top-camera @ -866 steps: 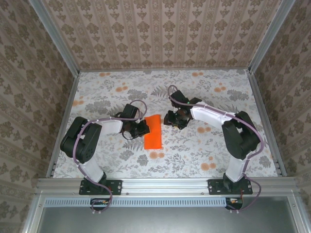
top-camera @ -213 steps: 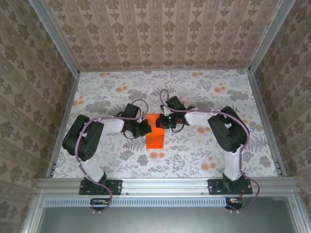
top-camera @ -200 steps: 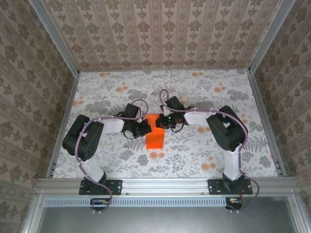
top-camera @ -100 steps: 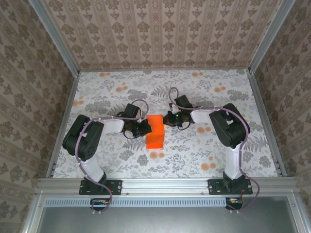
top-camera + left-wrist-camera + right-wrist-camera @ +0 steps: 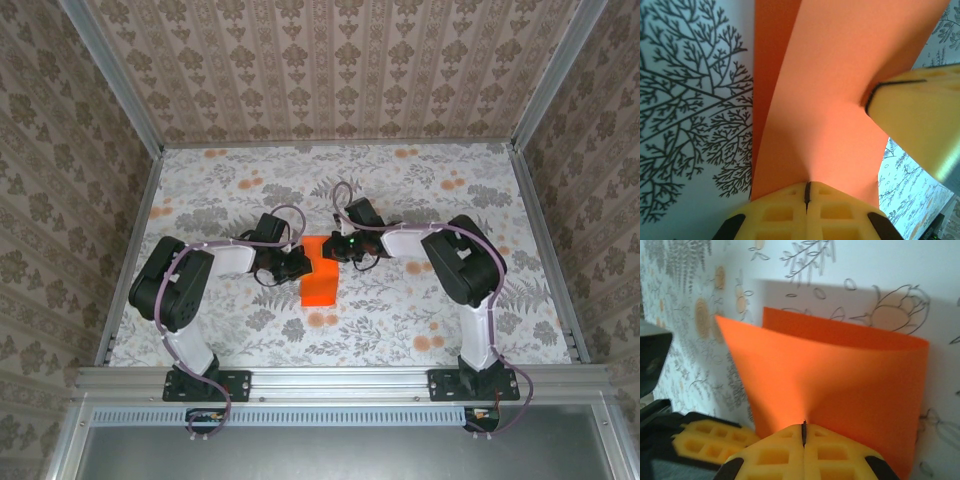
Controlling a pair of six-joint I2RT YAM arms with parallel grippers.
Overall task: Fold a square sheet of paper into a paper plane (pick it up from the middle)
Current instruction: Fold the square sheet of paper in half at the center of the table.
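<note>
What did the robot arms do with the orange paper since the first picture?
The right pincer moved left and pressed its shut tips on the folded bright orange sheet of paper. The left pincer stayed shut on the paper's left edge.

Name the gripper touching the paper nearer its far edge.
The right gripper, pressing on the square sheet of paper near its far corner; the left gripper pinches the left side midway.
</note>
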